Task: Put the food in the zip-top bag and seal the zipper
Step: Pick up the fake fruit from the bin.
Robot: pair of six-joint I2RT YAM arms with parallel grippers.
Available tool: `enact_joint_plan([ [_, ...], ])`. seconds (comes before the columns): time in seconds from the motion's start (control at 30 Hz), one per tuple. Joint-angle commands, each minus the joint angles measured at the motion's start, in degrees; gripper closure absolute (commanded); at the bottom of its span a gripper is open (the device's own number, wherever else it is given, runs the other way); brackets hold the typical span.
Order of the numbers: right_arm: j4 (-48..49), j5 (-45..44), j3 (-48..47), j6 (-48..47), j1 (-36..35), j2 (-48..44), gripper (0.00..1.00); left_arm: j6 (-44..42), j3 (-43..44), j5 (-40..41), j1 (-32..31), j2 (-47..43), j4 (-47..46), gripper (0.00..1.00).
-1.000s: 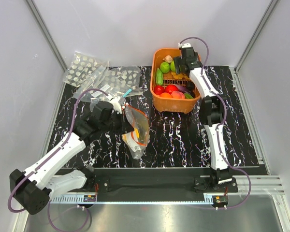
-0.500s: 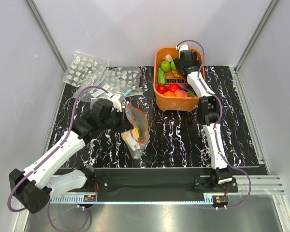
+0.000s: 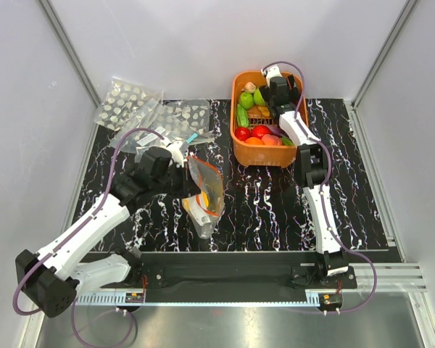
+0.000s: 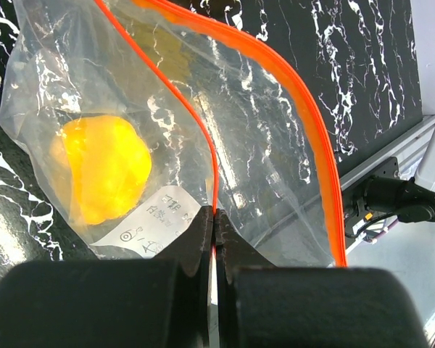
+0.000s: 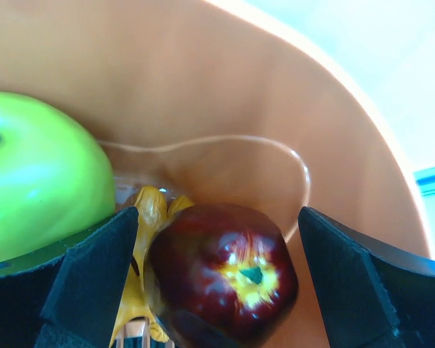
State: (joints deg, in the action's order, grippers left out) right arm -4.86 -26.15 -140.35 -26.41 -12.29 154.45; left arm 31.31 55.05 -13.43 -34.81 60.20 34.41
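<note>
Left wrist: left gripper (image 4: 214, 217) pinches zipper (image 4: 196, 116), zip-top bag (image 3: 205, 194) lengthwise left-to-right, mouth right; right gripper (image 5: 217, 246) gapes around dark fruit (image 5: 225, 279).

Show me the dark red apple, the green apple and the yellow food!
dark red apple (image 5: 225, 275): right wrist view, its glossy middle.
green apple (image 5: 36, 174): right wrist view, its shiny side.
yellow food (image 4: 105, 170): left wrist view, its middle.

- My top external camera looks steeply down from above and behind the arm bases, far enough to take in the whole tabletop (image 3: 261, 210).
- My left wrist camera sits very close, facing down onto the zip-top bag (image 4: 261, 145); the top view shares it.
- My right wrist camera peers close-up into the orange basket (image 5: 203, 72), shared likewise.
</note>
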Motion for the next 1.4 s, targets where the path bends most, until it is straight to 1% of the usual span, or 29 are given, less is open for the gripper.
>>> enact_joint_plan([
  [0.0,2.41,-0.66,-2.98,-1.72,0.52,1.99,0.01,-0.46,2.26,-0.37,0.09,0.35,-2.07,1.0],
  [0.1,0.03,0.05,-1.6,0.47,0.52,1.12,0.02,-0.46,2.17,-0.54,0.18,0.7,-2.68,1.0],
  [0.17,-1.11,0.66,0.24,2.23,0.52,-0.9,0.0,-0.55,2.34,-1.07,0.09,1.05,-2.77,1.0],
  [0.3,-3.57,0.4,2.19,5.05,0.52,-4.15,0.0,-0.37,1.99,-1.25,0.09,0.97,-3.21,1.0],
  [0.33,-4.27,0.23,2.54,5.49,0.52,-5.2,0.02,-0.29,1.73,-1.25,0.09,0.88,-3.39,1.0],
  [0.37,-4.45,0.14,3.41,5.93,0.6,-5.65,0.05,-0.11,1.56,-1.33,0.09,0.62,-3.48,1.0],
  [0.4,-4.54,0.05,3.68,6.02,0.52,-5.83,0.11,0.07,1.47,-1.51,0.09,0.53,-3.65,1.0],
  [0.43,-5.41,0.31,3.86,6.11,0.43,-6.18,0.17,0.15,1.29,-1.68,0.09,0.18,-3.74,1.0],
  [0.47,-5.86,0.49,3.86,6.29,0.52,-6.27,0.28,0.24,1.2,-1.95,0.09,-0.09,-3.74,1.0],
  [0.53,-6.99,0.66,4.12,6.64,0.52,-6.44,0.35,0.24,1.12,-1.95,0.18,-0.79,-3.3,1.0],
  [0.6,-7.0,0.75,5.0,7.16,0.43,-6.97,0.4,-0.11,1.03,-1.42,0.09,-1.14,-2.78,1.0],
  [0.77,-7.18,2.77,7.55,9.01,0.52,-11.88,0.45,-1.07,1.91,-1.33,0.09,-1.06,-1.11,1.0],
  [0.9,-7.97,6.54,10.8,12.25,0.34,-17.86,0.48,-1.6,2.52,-1.07,0.09,-1.14,-0.58,1.0],
  [1.03,-9.54,10.59,15.19,15.68,0.34,-26.02,0.51,-2.04,2.61,-0.63,0.09,-0.97,-0.05,1.0],
  [1.13,-10.87,14.37,19.23,18.41,0.25,-31.39,0.53,-2.39,2.79,-0.54,0.09,-0.7,0.3,1.0],
  [1.2,-10.78,16.13,23.88,19.64,-0.1,-34.2,0.53,-2.83,3.05,-0.54,0.09,-0.62,0.39,1.0],
  [1.3,-10.96,18.76,30.04,21.31,-1.24,-41.83,0.53,-3.36,3.84,-0.45,0.09,-0.44,0.65,1.0],
  [1.37,-11.04,21.3,35.03,22.97,-2.2,-45.1,0.53,-3.62,4.97,-0.98,0.09,0.0,0.92,1.0],
])
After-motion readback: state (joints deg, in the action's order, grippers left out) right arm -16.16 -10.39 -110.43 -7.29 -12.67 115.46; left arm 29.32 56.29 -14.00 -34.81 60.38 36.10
